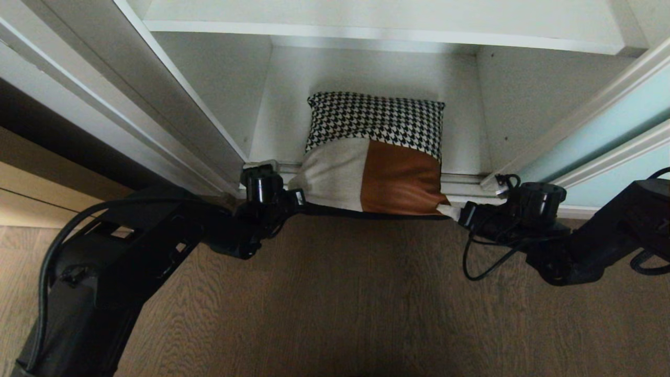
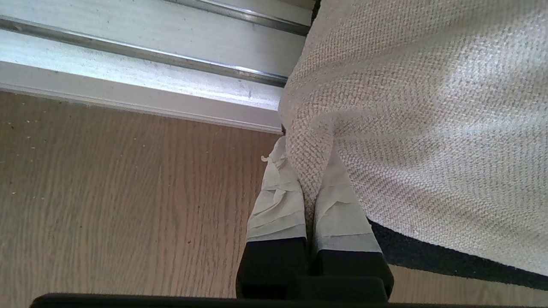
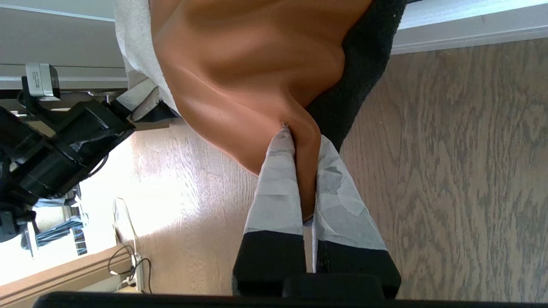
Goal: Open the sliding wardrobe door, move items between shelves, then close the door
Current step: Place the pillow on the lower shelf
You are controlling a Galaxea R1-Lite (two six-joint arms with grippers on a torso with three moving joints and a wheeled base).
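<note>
Two pincers are clamped on the cushion (image 1: 374, 157), left pincer (image 2: 306, 171) on its beige corner, right pincer (image 3: 299, 171) on its brown corner. It is held half out of the bottom shelf (image 1: 272, 136), over the track (image 2: 141, 81). Only thin folds are pinched; slippage is judged likely, or snagging on the track.

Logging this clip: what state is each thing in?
Door: slid open to the right.
Cushion: tilted, half out of the bottom shelf, held by both near corners.
Left hand: shut on the beige corner.
Right hand: shut on the brown corner.
</note>
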